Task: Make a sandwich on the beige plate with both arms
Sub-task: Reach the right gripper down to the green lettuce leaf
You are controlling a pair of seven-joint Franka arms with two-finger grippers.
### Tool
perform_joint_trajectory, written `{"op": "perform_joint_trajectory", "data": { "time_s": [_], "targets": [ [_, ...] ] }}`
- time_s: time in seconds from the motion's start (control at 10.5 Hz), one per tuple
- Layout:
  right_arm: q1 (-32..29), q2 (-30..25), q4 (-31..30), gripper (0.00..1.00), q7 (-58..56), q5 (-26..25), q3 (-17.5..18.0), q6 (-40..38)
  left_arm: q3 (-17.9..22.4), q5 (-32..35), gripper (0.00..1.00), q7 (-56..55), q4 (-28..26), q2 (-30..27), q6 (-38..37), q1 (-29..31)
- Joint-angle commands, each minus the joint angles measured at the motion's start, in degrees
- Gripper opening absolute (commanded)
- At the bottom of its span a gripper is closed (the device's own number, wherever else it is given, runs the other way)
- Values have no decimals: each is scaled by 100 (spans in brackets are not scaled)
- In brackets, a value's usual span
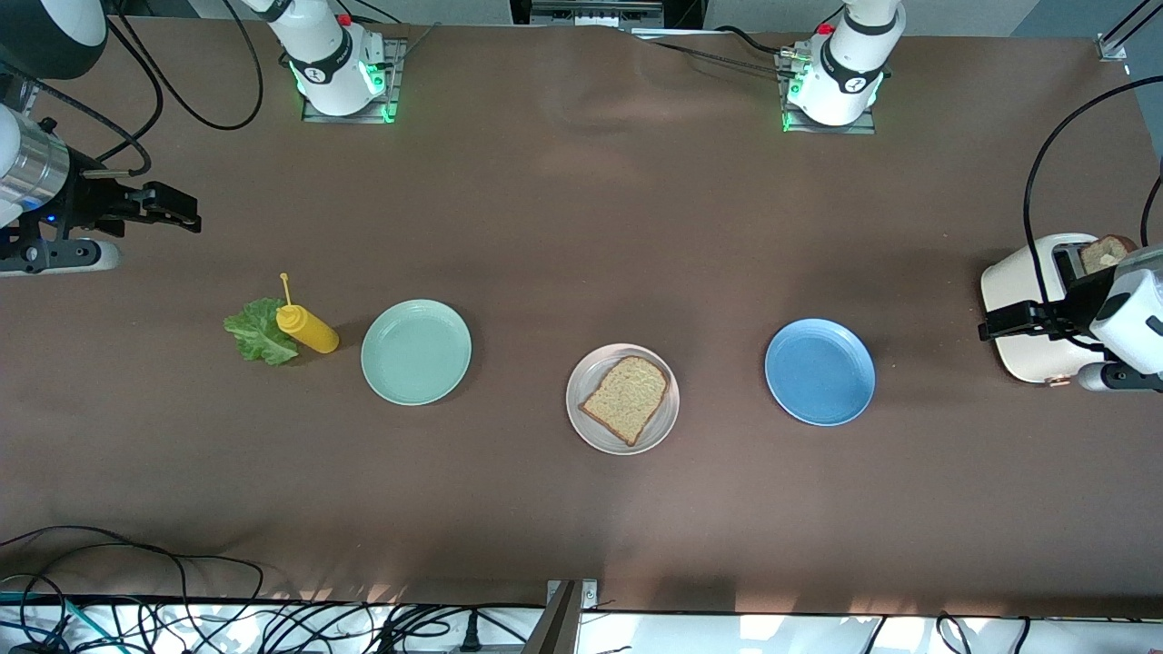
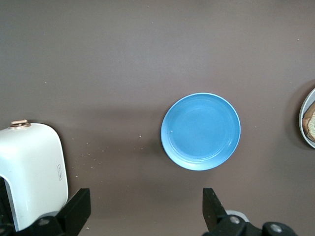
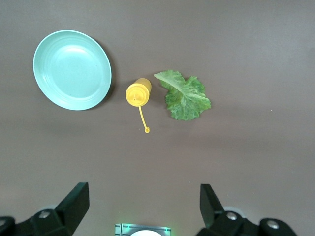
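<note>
The right gripper, fingers spread and empty, is held above bare table near the ruffled green lettuce leaf. A square brown toast slice lies on the round glossy beige plate. The left gripper, fingers apart and empty, is held over the white toaster.

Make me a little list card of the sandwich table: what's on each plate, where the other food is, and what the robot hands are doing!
beige plate: one toast slice
green plate: nothing on it
blue plate: nothing on it
lettuce: on the table beside the mustard bottle
toaster: second toast sticking out
left hand: open, over the toaster
right hand: open, over the table near the lettuce
</note>
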Motion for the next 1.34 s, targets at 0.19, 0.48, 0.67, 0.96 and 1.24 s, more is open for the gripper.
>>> {"op": "perform_joint_trajectory", "data": {
  "time_s": [0.19, 0.48, 0.67, 0.96, 1.24],
  "targets": [
    [-35, -5, -148, 100, -464, 26, -10, 158, -33, 160, 100, 72, -117, -152, 5, 15],
    [-228, -23, -455, 100, -1528, 44, -54, 588, -42, 160, 100, 46, -125, -152, 5, 6],
    [-316, 3, -561, 100, -2056, 44, -54, 659, -42, 160, 100, 46, -117, -152, 5, 6],
    [-421, 12, -912, 100, -3154, 44, -54, 1045, -42, 160, 100, 46, -125, -143, 5, 6],
    [-430, 178, -930, 100, -3245, 44, -54, 1194, -42, 160, 100, 55, -125, -117, 5, 6]
  ]
}}
